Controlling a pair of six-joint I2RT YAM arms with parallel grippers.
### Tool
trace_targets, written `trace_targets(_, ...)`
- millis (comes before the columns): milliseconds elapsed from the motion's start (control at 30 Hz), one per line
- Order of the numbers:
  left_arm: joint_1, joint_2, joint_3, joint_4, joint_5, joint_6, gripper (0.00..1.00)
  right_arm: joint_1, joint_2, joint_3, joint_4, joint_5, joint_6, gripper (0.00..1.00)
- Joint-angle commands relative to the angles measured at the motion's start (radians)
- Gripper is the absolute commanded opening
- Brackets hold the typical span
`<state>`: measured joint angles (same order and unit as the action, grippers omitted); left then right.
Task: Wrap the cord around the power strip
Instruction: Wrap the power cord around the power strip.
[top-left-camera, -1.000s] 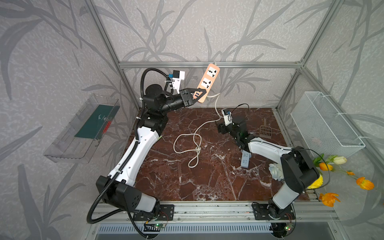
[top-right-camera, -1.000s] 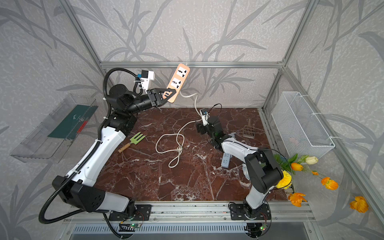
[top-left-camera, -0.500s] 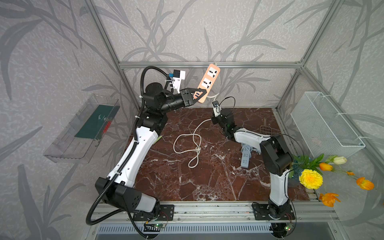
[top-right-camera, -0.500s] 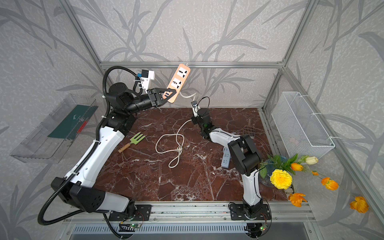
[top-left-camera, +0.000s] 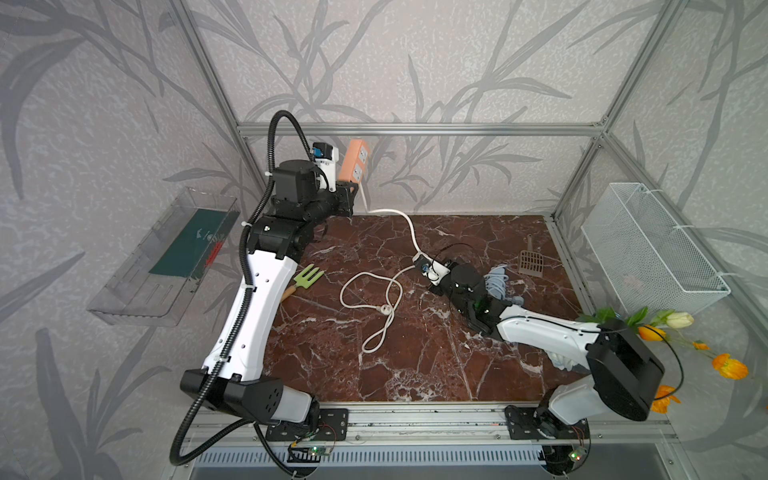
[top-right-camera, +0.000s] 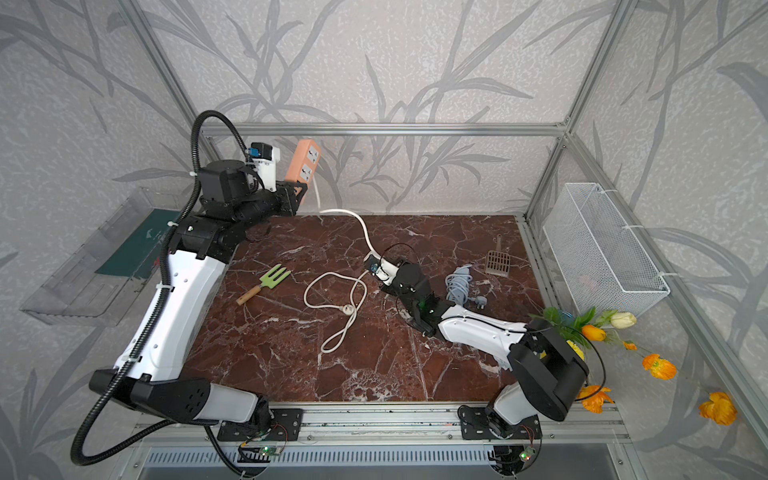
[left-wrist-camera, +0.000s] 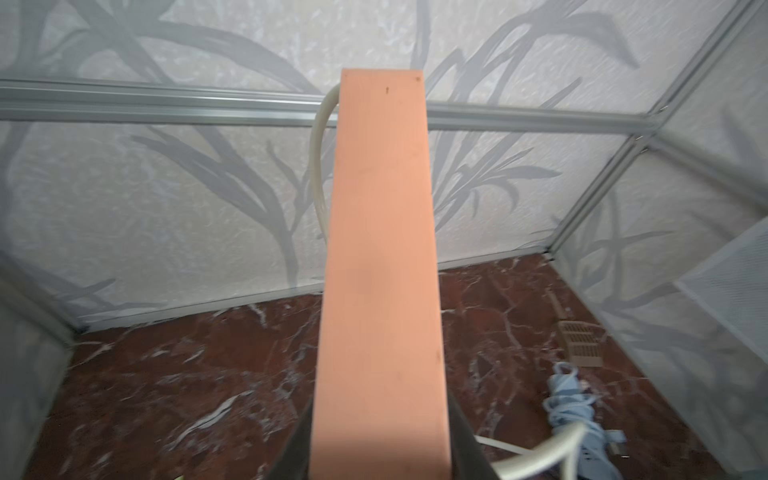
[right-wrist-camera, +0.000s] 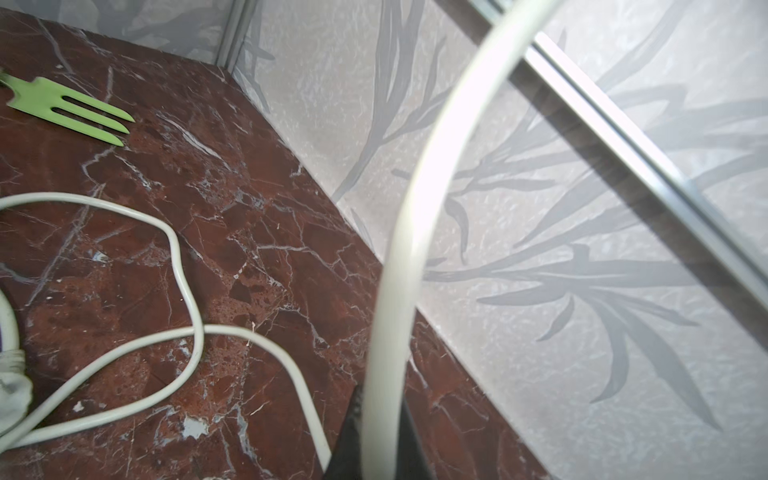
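Observation:
The orange power strip (top-left-camera: 354, 163) stands upright in the air near the back left corner, and my left gripper (top-left-camera: 347, 195) is shut on its lower end. The left wrist view shows the power strip's plain narrow side between the dark fingers (left-wrist-camera: 465, 449). The white cord (top-left-camera: 409, 230) leaves the strip's base and curves down to my right gripper (top-left-camera: 419, 259), which is shut on it well above the tabletop. Past that grip the cord lies in loose loops (top-left-camera: 365, 291), with the plug (top-left-camera: 386, 308) lying across them. In the right wrist view the cord (right-wrist-camera: 399, 249) rises from the shut jaws.
A green garden fork (top-left-camera: 307, 277) lies near the left arm. A light blue cable bundle (top-left-camera: 496, 278) and a brown scoop (top-left-camera: 532, 262) lie behind the right arm. A white wire basket (top-left-camera: 648, 249) hangs on the right wall, a clear tray (top-left-camera: 166, 257) on the left wall.
The right gripper has closed on the cord and come a little toward me. The left arm has swung the power strip leftward and turned it upright.

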<state>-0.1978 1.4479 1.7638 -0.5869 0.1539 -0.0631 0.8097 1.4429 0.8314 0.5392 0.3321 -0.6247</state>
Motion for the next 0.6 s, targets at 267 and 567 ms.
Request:
trace_targets(267,-0.145,0.069,-0.276,-0.101,0.017,0.416,0.0,0.029,-0.164,0.345,-0.141,-0.156,-0.186,0.0)
trace_targets(567,-0.204,-0.269,-0.589,0.107,0.507,0.385,0.0,-0.163,0.031,0.724,-0.53,-0.341,-0.05,0.0)
